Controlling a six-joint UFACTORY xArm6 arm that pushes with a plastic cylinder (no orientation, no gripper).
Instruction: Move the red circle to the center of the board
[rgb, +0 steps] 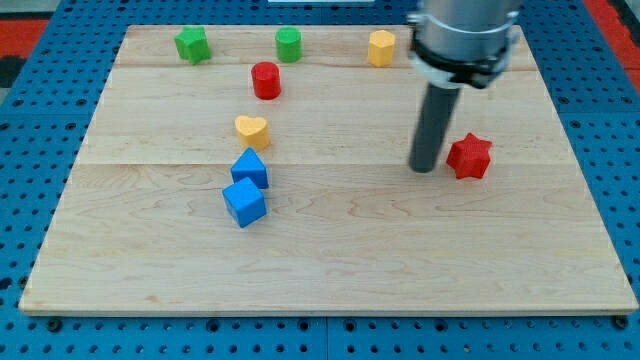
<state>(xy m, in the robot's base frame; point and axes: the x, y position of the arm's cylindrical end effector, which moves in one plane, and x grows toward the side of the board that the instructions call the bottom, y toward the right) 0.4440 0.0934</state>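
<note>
My tip (424, 168) right of frame centre, just beside red star (470, 156). Red circle (265, 80) lies well apart, upper left. No gripper fitted; nothing held.

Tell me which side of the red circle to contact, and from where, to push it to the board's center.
No grip is possible; my tip only pushes. Contact the red circle on its upper-left side wall, coming from the view's top-left, since the center lies down and right of it. It is round, so press centrally or it will slip aside. My tip now stands beside the red star.
</note>
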